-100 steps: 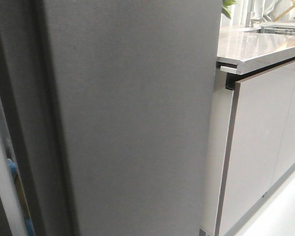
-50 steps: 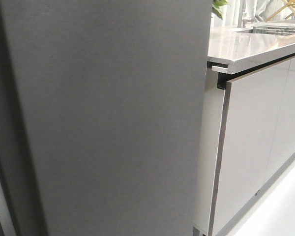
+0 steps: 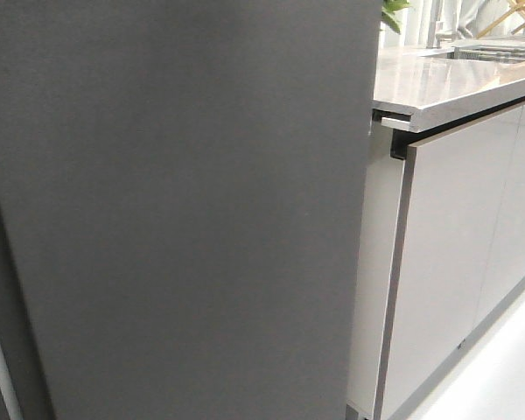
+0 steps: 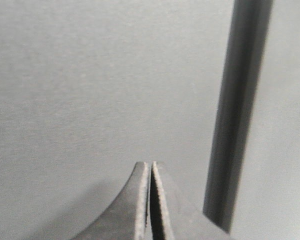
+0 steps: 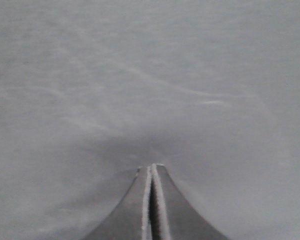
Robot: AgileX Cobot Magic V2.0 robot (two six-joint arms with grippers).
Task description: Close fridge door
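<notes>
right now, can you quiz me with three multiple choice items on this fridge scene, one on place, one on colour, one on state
1. Where is the counter relative to the fridge door in the front view?
A. right of it
B. left of it
C. below it

2. What colour is the fridge door's outer face?
A. glossy white
B. matte dark grey
C. pale wood

3. How do the fingers of the left pincer stand?
A. wide apart
B. closed on a handle
C. pressed together, holding nothing

Answers:
1. A, the counter sits right of the fridge door, above the pale cabinet doors.
2. B, the panel filling most of the front view is flat dark grey without gloss.
3. C, the left pincer shows only a thin seam between its fingers with nothing in it; the right pincer looks the same.
</notes>
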